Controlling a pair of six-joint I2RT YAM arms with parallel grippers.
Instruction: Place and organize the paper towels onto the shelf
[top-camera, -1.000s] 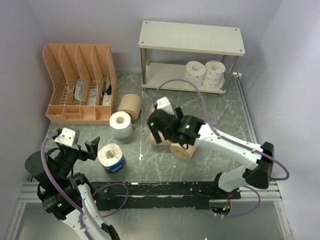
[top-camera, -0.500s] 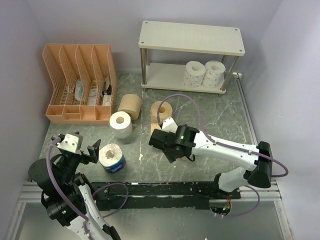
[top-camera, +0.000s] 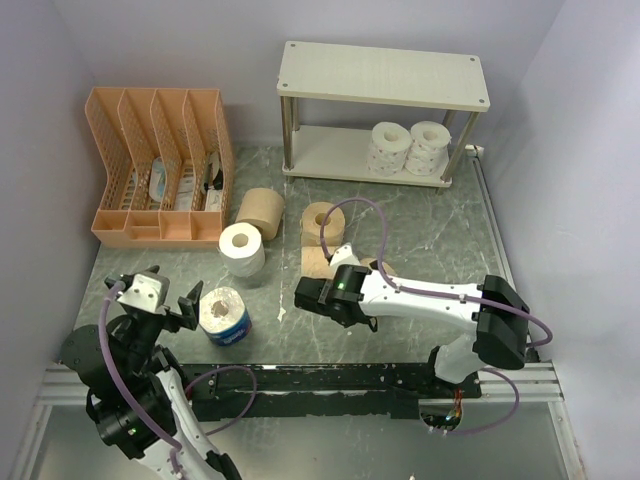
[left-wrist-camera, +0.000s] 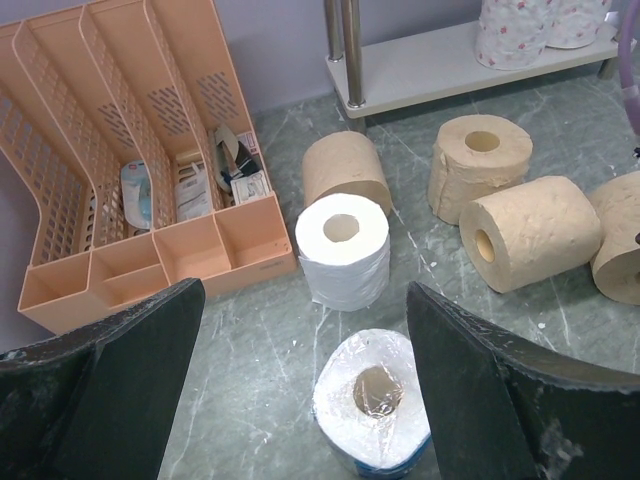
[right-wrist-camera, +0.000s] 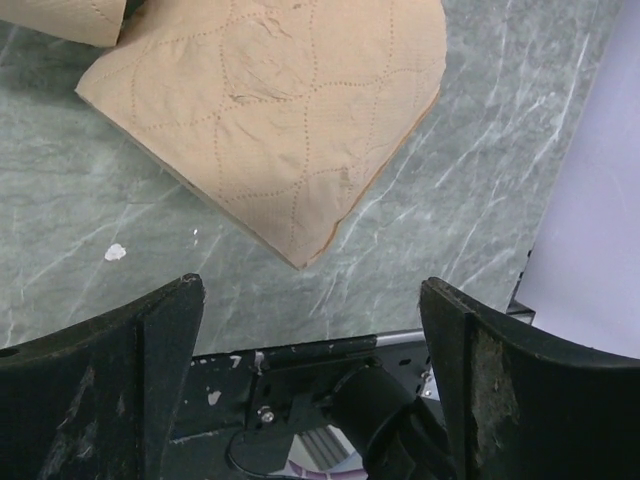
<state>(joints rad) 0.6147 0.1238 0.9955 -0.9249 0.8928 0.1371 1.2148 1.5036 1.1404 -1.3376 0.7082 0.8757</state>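
On the lower board of the shelf (top-camera: 384, 75), toward its right end, two white patterned rolls (top-camera: 389, 148) stand upright side by side and touch each other. The other rolls are on the table (top-camera: 440, 230) in front of the shelf. An upright tan roll (top-camera: 323, 223) stands there, and a lying tan roll (top-camera: 261, 212) is to its left, near the orange file organizer (top-camera: 160, 170). A plain white roll (top-camera: 241, 248) stands just in front of the lying one, and the blue-wrapped roll (top-camera: 223, 315) stands nearer to the arms.

A third tan roll (left-wrist-camera: 530, 233) and a fourth tan roll (left-wrist-camera: 618, 240) lie on their sides close to the upright one; from above the right arm hides most of them. The right gripper (top-camera: 312, 297) hangs low over the table beside them, its jaws wide apart and holding nothing. The left gripper (top-camera: 170, 305) is just left of the blue-wrapped roll, its jaws also apart and empty.
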